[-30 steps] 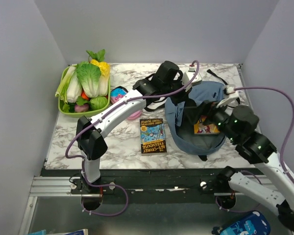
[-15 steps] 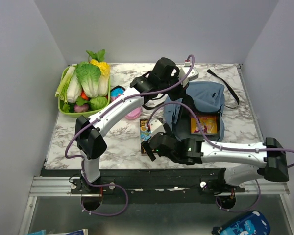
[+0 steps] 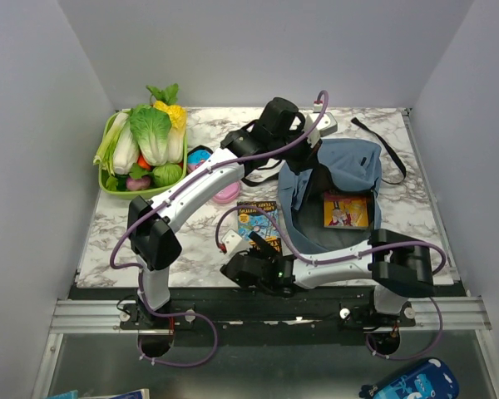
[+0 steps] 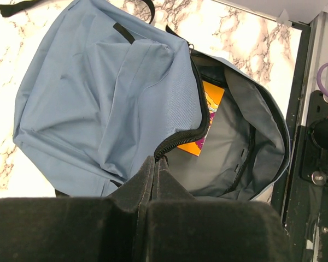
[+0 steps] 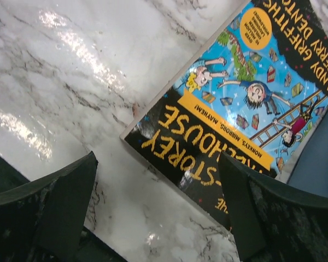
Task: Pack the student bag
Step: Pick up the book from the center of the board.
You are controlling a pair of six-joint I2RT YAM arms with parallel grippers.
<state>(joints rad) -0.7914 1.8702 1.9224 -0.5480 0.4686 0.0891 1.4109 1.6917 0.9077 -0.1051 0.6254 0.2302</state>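
1. A white marble-patterned worktop (image 3: 191, 237) is seen, enclosed by pale grey walls (image 3: 258, 50), with a dark rail along its near edge.
2. The student bag (image 3: 349, 170) lies on the right half of the worktop, its mouth open and an orange book (image 3: 347, 209) lying inside.
3. A colourful paperback (image 3: 256, 218) lies flat just left of the bag. A pink pencil case (image 3: 226, 195) and a green basket of vegetables (image 3: 141, 150) are placed farther left.
4. The left gripper (image 4: 154, 164) is pressed together on the zip edge at the left of the bag's mouth.
5. The right gripper (image 5: 158, 207) is spread wide, holding nothing, over the paperback's near corner.
6. A second ago the right arm was stretched over the bag, partly hiding the orange book. It has since been swung across to the left of the bag, near the front edge.
7. The left arm and the bag have not been moved.
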